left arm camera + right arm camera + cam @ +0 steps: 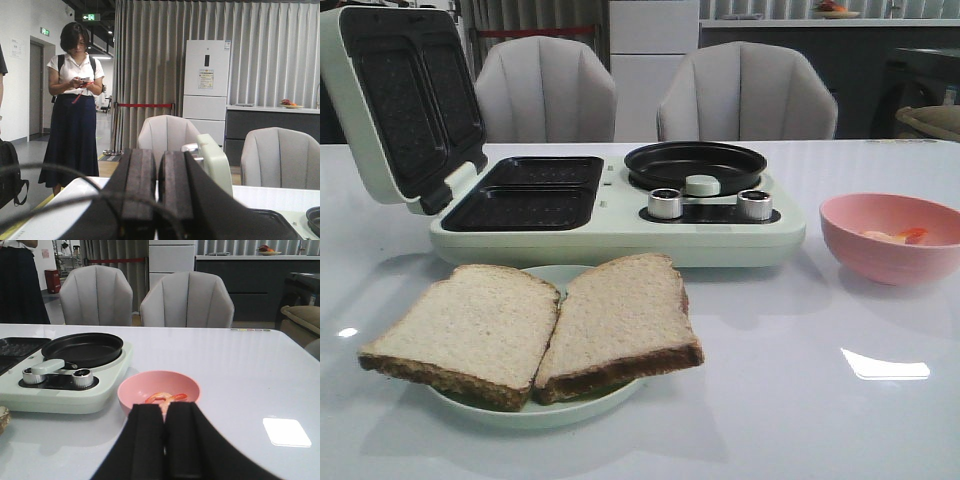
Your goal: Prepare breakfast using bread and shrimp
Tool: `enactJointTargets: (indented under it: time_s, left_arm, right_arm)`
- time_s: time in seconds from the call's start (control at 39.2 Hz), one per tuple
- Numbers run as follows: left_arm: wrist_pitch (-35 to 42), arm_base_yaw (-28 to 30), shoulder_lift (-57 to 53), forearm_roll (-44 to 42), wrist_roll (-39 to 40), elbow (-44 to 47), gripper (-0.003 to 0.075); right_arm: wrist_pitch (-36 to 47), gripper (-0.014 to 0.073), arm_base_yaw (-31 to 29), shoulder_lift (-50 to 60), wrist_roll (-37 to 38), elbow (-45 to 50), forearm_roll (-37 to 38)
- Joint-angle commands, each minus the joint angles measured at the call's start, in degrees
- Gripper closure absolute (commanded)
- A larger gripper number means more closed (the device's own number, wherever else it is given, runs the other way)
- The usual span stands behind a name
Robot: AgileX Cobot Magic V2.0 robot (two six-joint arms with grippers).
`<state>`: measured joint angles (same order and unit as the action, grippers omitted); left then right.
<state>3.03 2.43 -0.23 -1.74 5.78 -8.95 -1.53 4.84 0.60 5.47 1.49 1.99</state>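
We see our right gripper (165,440), fingers pressed together and empty, pointing straight at the pink bowl (159,392) holding the shrimp (167,397), so this arm is nearer. Our left gripper (157,200) is likewise closed and empty. The bread (535,325) lies on a plate (545,410) before the sandwich maker (620,215); the shrimp count is hard to make out.

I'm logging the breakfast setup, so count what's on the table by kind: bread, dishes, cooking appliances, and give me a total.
Bread slices: 2, one beside the other, both on the plate
Dishes: 2, pale green plate and pink bowl holding shrimp
Cooking appliances: 1, breakfast maker, lid open
Total: 5
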Motion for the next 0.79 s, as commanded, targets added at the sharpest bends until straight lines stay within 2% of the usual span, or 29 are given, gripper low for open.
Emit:
enactJointTargets:
  time_s: [0.0, 0.2, 0.51, 0.77]
  left_arm:
    - [-1.1, -0.4, -0.7, -0.5, 0.7, -4.8, 0.0606]
    - [-12.5, -3.8, 5.0, -0.7, 0.6, -9.4, 0.0606]
    - [-21.8, -9.8, 20.2, -2.6, 0.6, -14.9, 0.0606]
    - [-17.4, -10.3, 22.6, -2.0, 0.6, -15.4, 0.0606]
  right_arm:
    - [5.1, 0.0449, -0.2, 1.2, 0.1, -0.9, 0.8]
    - [5.1, 0.0449, -0.2, 1.2, 0.1, -0.9, 0.8]
    - [5.1, 0.0449, -0.2, 1.2, 0.1, -0.9, 0.8]
    - [5.1, 0.0449, -0.2, 1.2, 0.1, -0.9, 0.8]
